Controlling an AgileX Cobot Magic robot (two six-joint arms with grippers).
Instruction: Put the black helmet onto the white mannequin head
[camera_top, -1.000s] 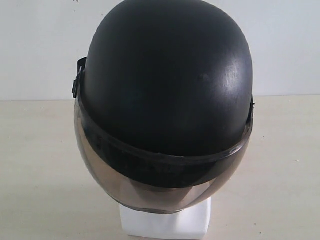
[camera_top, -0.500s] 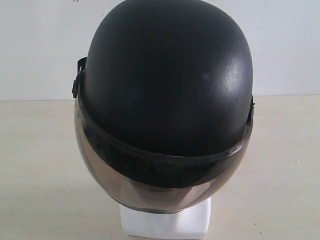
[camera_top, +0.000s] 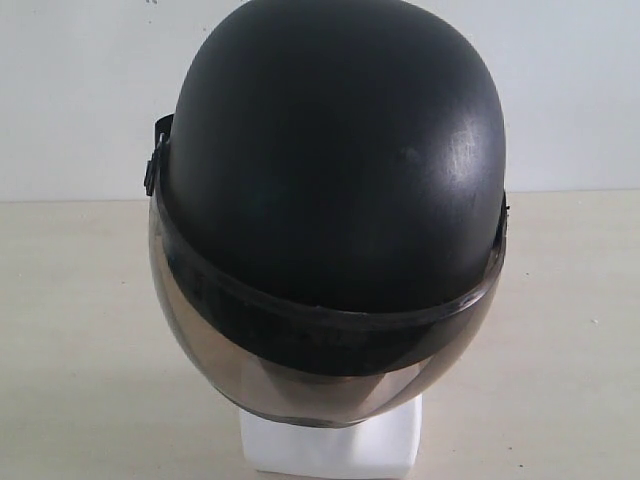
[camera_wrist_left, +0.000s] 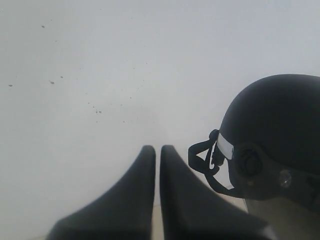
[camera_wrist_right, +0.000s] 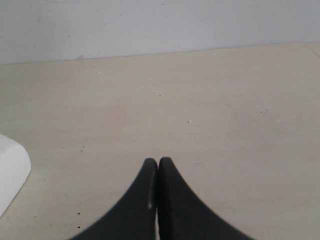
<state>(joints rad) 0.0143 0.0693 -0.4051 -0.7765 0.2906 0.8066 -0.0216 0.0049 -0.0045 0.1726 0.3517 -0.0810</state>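
Note:
The black helmet (camera_top: 335, 170) sits on top of the white mannequin head (camera_top: 330, 450), whose square neck base shows below the smoky visor (camera_top: 300, 385); the face is hidden behind the visor. In the left wrist view the helmet (camera_wrist_left: 280, 130) shows from the side with its strap (camera_wrist_left: 202, 160) hanging, and my left gripper (camera_wrist_left: 157, 150) is shut and empty, apart from it. My right gripper (camera_wrist_right: 158, 162) is shut and empty above the tabletop, with a white edge of the mannequin base (camera_wrist_right: 10, 172) off to one side. Neither gripper appears in the exterior view.
A pale beige tabletop (camera_top: 560, 330) stretches around the mannequin, backed by a plain white wall (camera_top: 80, 90). The wall (camera_wrist_left: 100, 75) fills most of the left wrist view.

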